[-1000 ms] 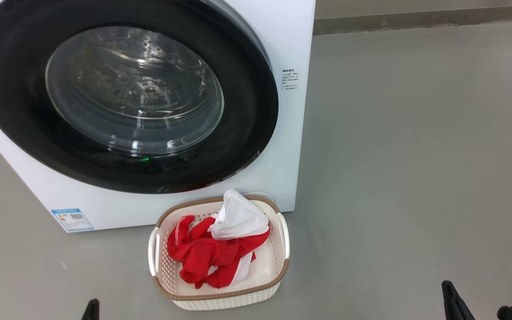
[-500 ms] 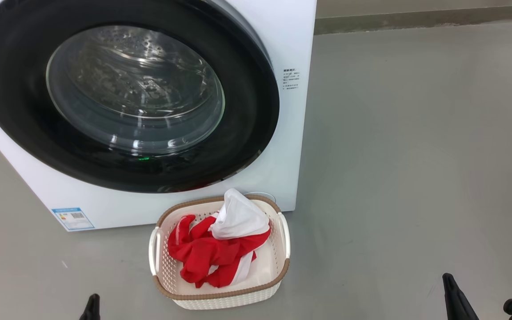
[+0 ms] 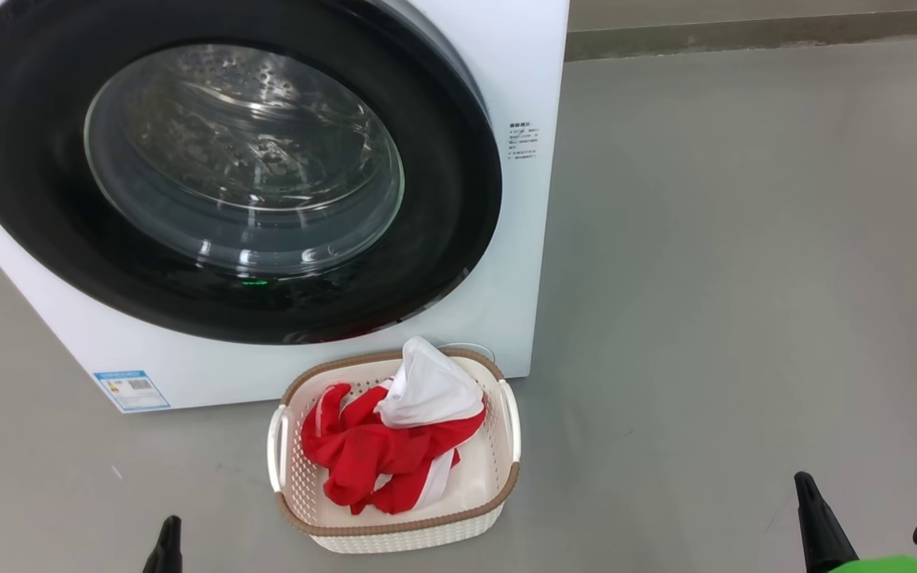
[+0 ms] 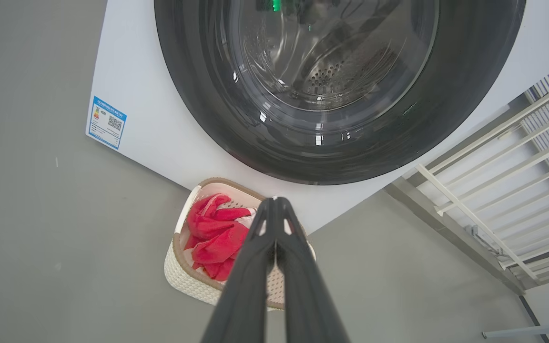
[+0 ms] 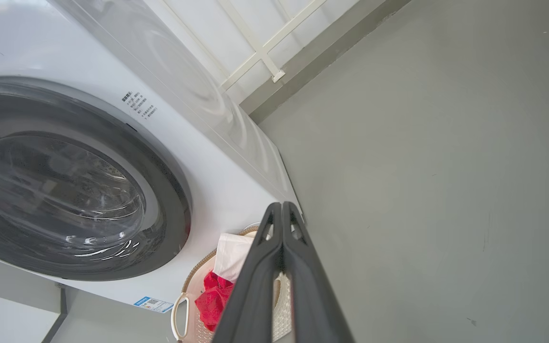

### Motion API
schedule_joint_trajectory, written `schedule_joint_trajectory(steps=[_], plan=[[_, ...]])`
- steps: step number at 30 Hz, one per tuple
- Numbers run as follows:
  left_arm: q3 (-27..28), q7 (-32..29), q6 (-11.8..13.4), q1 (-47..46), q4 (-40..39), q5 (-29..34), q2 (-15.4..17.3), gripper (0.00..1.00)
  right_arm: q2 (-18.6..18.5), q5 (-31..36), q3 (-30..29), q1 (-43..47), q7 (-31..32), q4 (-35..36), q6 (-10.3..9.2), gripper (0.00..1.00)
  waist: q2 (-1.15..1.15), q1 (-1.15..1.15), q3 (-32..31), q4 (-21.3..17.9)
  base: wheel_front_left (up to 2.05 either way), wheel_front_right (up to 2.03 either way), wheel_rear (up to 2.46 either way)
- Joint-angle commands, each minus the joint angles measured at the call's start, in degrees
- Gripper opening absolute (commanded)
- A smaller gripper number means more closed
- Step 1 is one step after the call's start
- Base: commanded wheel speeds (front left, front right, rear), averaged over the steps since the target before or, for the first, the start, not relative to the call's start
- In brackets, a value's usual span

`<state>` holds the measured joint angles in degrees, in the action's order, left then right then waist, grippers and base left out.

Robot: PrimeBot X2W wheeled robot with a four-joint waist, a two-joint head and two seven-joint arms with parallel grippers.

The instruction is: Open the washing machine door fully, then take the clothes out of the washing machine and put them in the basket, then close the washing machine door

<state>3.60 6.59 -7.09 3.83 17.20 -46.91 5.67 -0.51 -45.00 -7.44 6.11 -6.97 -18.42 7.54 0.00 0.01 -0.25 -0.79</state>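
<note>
Jaws clenched on both arms, nothing held in either. Left gripper (image 4: 275, 202) had its two dark fingers pressed together tip to tip in the left wrist view, hanging in the air in front of the basket (image 4: 184, 281). In the head view its tip poked up at the lower left. Right gripper (image 5: 281, 206) was the same, fingers flush together and empty, over the grey floor (image 3: 745, 278) to the right of the basket. In the head view one of its fingers rose at the lower right, well apart from the basket, with a green part (image 3: 888, 563) at the bottom edge beside it.

Washing machine door (image 3: 228, 171) sat shut, flush against the front of the washing machine (image 3: 526, 72). Its black rim was glossy, and the steel drum (image 3: 251, 135) showed through the glass bowl.

Basket stood on the floor just in front of the machine's lower right corner; touching or not, could not tell. Clothes (image 3: 379, 458) lay inside it as a red bundle with a white stripe. The white garment (image 3: 427, 390) was piled on top towards the back, sticking up above the brown rim. Blue label (image 3: 131, 390) sat low on the machine front, left of the basket. White railing (image 4: 493, 157) ran behind the machine in the left wrist view.
</note>
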Motion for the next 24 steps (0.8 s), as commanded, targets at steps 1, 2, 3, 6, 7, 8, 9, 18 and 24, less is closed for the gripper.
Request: schedule_joint_trajectory(steps=[1,2,3,6,7,8,9,18,24], plan=[[1.24,-0.45,-0.15,-2.70,-1.65,-1.71,0.48,0.00,-1.09,-2.05,0.31,-2.88,0.52,1.75,-0.01,0.00,0.00,0.00,0.01,0.02,0.00,0.00,0.00],[1.28,-0.78,-0.16,-2.89,-1.69,-2.85,0.39,0.00,-1.12,-3.22,0.33,-3.13,0.86,1.82,-0.02,0.00,0.00,0.00,0.02,0.04,0.00,0.00,0.00],[1.28,-0.78,-0.16,-2.89,-1.69,-2.85,0.39,0.00,-1.12,-3.22,0.33,-3.13,0.86,1.82,-0.02,0.00,0.00,0.00,0.02,0.04,0.00,0.00,0.00],[1.35,-1.28,-0.17,-3.17,-1.75,-4.55,0.26,0.00,-1.17,-4.99,0.35,-3.49,1.37,1.92,-0.02,0.00,0.00,0.00,0.04,0.07,0.00,0.00,0.00],[1.37,-1.45,-0.17,-3.27,-1.77,-5.11,0.22,0.00,-1.19,-5.58,0.36,-3.62,1.53,1.96,-0.02,0.00,0.00,0.00,0.04,0.08,0.00,0.00,0.00],[1.40,-1.61,-0.18,-3.37,-1.79,-5.68,0.18,0.00,-1.21,-6.17,0.37,-3.74,1.70,1.99,-0.02,0.00,0.00,0.00,0.05,0.09,0.00,0.00,0.00],[1.42,-1.78,-0.18,-3.46,-1.81,-6.25,0.13,0.00,-1.22,-6.76,0.38,-3.86,1.87,2.03,-0.02,0.00,0.00,0.00,0.05,0.10,0.00,0.00,0.00],[1.62,-3.26,-0.21,-4.32,-1.99,-11.36,-0.25,0.00,-1.37,-12.06,0.45,-4.97,3.39,2.34,-0.02,0.00,0.00,0.00,0.10,0.19,0.00,0.00,0.00],[1.76,-4.26,-0.23,-4.89,-2.11,-14.76,-0.51,0.00,-1.47,-15.59,0.50,-5.70,4.40,2.54,-0.03,0.00,0.00,0.00,0.14,0.25,0.00,0.00,0.00]])
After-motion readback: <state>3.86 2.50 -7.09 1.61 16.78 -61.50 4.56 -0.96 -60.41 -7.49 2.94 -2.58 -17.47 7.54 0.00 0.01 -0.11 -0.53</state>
